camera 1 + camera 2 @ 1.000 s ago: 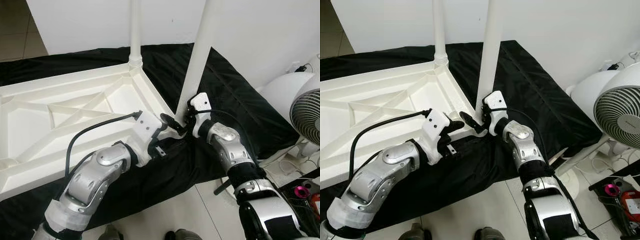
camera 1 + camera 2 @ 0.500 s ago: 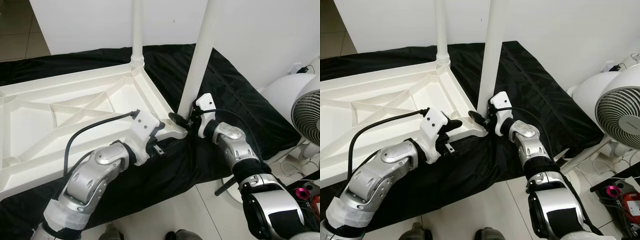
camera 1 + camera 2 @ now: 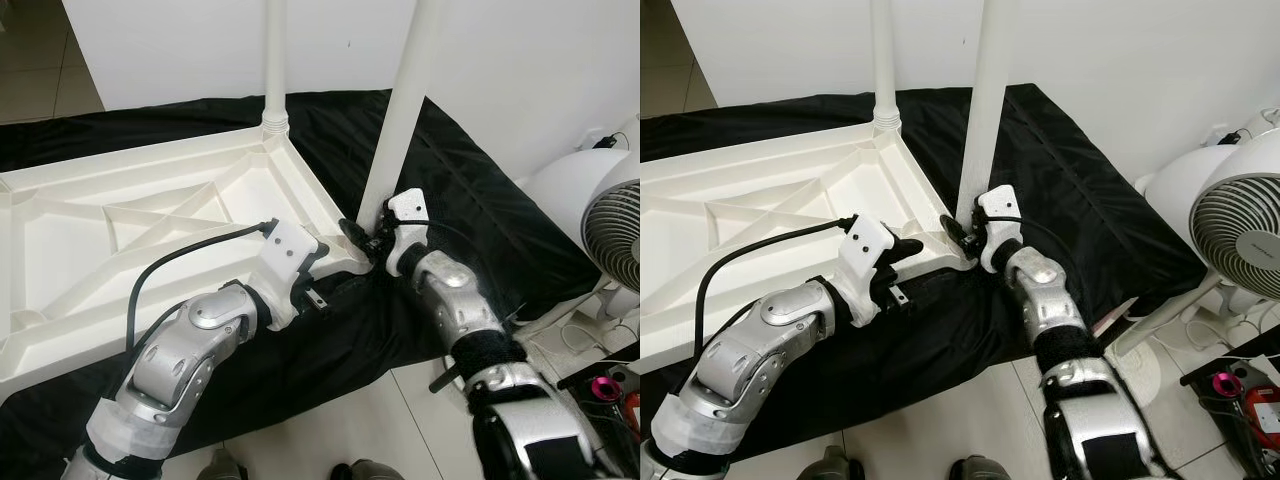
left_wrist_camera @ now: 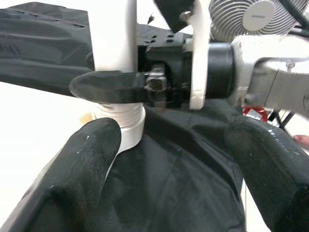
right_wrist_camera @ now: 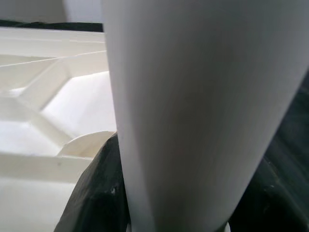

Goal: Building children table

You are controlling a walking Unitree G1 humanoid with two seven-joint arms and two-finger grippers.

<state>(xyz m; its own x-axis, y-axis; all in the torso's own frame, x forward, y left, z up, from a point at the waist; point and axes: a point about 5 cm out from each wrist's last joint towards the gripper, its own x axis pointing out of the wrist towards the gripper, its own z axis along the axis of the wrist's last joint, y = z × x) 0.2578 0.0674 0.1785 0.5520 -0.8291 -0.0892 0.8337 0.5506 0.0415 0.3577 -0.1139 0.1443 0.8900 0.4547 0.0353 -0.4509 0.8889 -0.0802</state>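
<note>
Tabletop (image 3: 120, 230) upturned, two legs (image 3: 400, 110) upright; right gripper (image 3: 365, 238) clamps near leg, left gripper (image 3: 908, 250) fingers apart

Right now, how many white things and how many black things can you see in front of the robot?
White: 4 — the upside-down table top, the far leg, the near leg and the fan.
Black: 1 — the black sheet under it all.
Total: 5.
</note>
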